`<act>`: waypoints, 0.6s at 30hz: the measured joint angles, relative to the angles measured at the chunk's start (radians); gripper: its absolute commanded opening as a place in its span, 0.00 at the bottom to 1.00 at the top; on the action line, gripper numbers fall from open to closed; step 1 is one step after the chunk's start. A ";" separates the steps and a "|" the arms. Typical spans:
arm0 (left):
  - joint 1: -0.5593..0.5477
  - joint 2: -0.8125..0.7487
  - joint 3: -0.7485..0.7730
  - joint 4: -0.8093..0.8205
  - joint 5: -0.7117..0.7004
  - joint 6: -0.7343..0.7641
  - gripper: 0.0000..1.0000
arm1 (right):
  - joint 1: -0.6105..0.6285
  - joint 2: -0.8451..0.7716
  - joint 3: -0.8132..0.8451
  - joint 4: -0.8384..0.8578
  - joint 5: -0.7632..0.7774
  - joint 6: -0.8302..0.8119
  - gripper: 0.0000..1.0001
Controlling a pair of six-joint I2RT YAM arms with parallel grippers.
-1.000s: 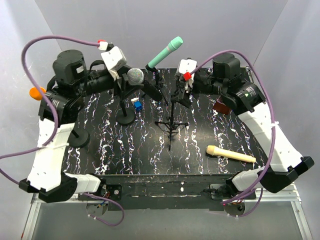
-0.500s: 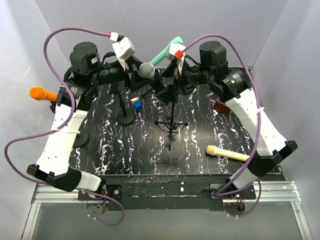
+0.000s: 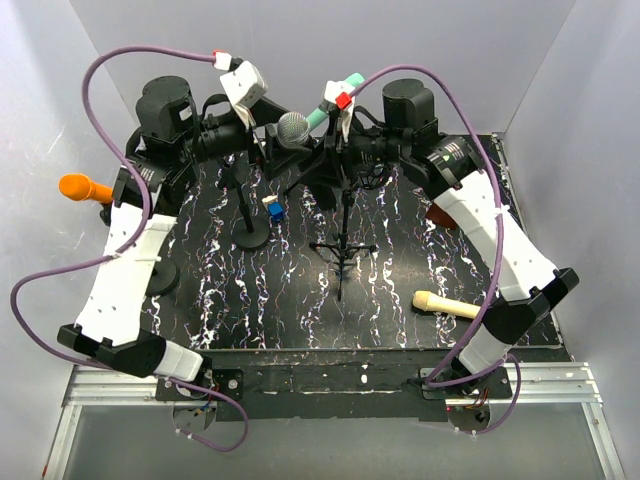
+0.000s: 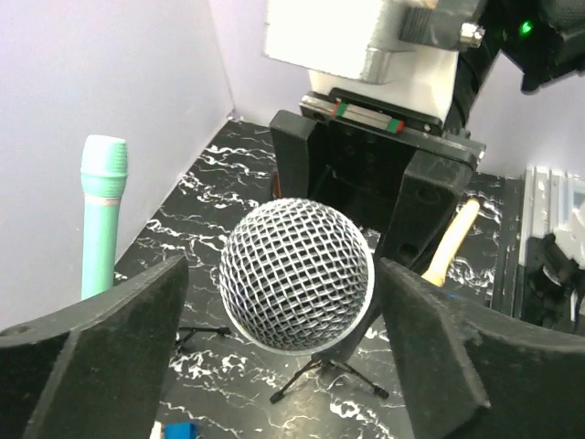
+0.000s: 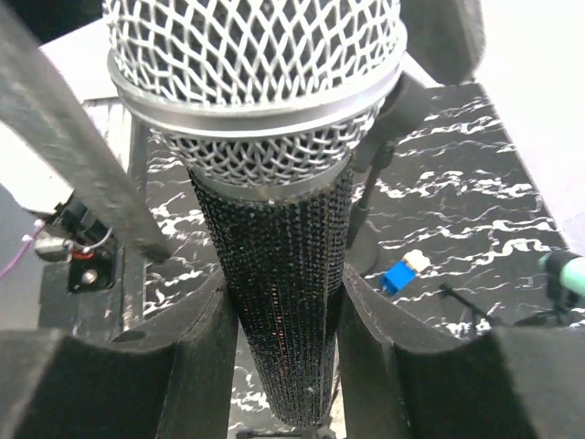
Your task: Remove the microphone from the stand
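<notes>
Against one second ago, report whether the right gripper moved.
Yes. Seen from above, the right gripper shifted left across the tripod stand, onto the handle of the microphone.

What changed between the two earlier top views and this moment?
Both arms swung inward toward the back. The silver-headed microphone shifted right; the right pincer closed on its black handle, and the left pincer opened around its head. Tripod stand, cream microphone and orange microphone stayed put.

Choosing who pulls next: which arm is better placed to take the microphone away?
Right. The right gripper presses on both sides of the microphone handle; the left gripper sits open around the mesh head, gaps on either side, gripping nothing.
</notes>
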 measured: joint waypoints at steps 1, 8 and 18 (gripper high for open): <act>0.000 0.003 0.018 -0.011 -0.022 0.016 0.96 | 0.000 0.000 0.004 0.013 0.008 0.008 0.01; 0.002 0.025 0.258 -0.183 -0.225 0.273 0.98 | -0.008 -0.001 0.080 0.112 0.145 0.030 0.01; 0.004 -0.172 0.115 -0.323 -0.314 0.477 0.98 | -0.032 -0.177 0.165 0.159 0.476 -0.141 0.01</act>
